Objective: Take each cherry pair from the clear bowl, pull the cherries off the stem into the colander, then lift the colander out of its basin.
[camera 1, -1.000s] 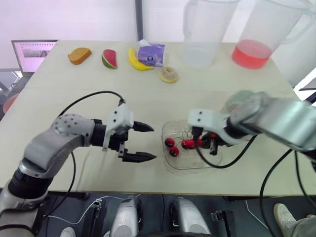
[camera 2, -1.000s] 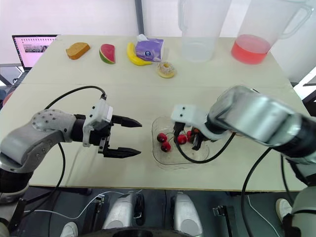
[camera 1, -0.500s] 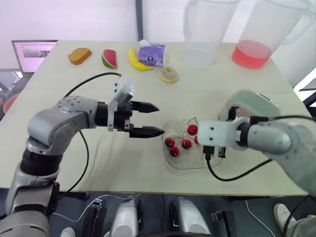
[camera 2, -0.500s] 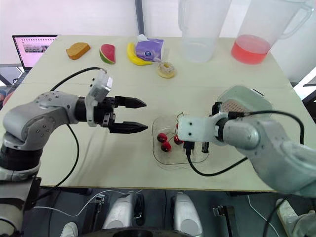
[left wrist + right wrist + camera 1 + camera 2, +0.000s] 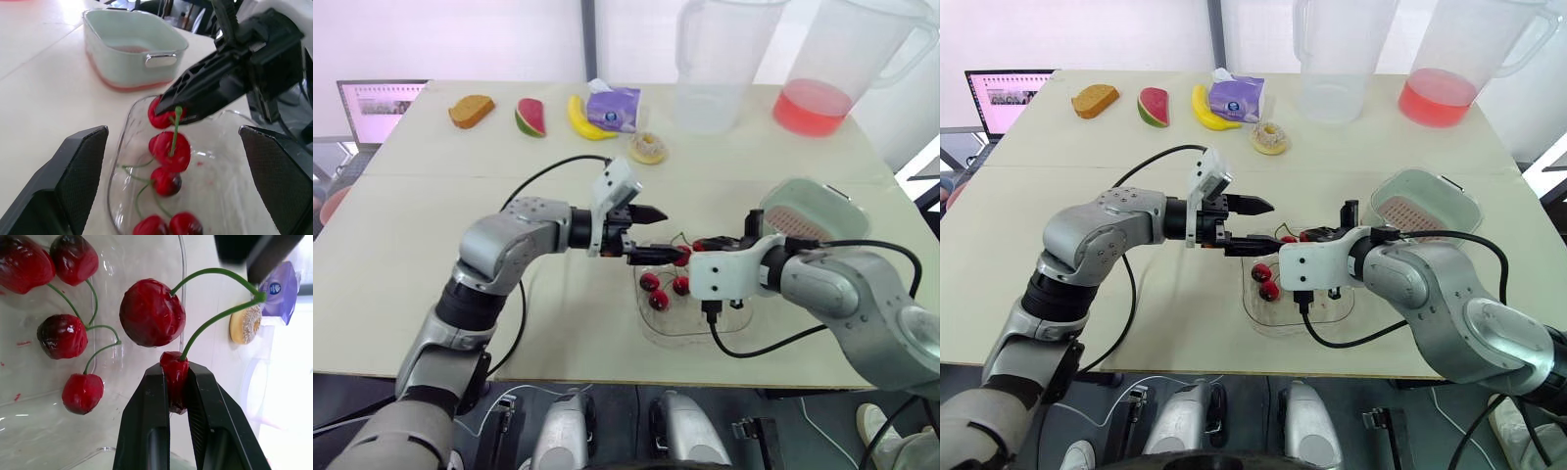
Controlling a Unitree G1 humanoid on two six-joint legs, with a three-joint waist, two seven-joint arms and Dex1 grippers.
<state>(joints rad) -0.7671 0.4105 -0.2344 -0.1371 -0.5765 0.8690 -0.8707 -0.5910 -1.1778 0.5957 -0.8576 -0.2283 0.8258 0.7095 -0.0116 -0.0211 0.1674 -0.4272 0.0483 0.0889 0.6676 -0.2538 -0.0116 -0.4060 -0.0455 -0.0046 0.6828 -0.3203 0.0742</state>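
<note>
- Pale, matte table (image 5: 411,196) carries the scene. Far behind the bowl (image 5: 675,328) lie a bread slice (image 5: 470,110) and a banana (image 5: 585,122). Two clear jugs (image 5: 822,69) there are cut off at the top, one holding red liquid.
- Bowl: thin clear plastic, glossy, rounded-square. Its right wall is hidden behind the right arm.
- Right gripper (image 5: 175,366) is clenched on one fruit of a cherry pair (image 5: 152,313) just above the bowl. The pinched cherry is squeezed narrow between smooth black fingers (image 5: 146,431); its twin hangs free, round and shiny.
- Thin green stem (image 5: 217,269) arcs to a fork beside a dark blur; whether the two touch cannot be told.
- Left gripper (image 5: 1273,225), jaws spread wide, sits over the bowl's left rim, tips close to the held pair.
- Other cherries (image 5: 61,335), dark red and glossy, rest on the bowl's floor.
- Colander (image 5: 1398,210), pink and dotted with holes, sits in a mint basin (image 5: 1454,196) near the bowl's far right corner, its depth hidden.
</note>
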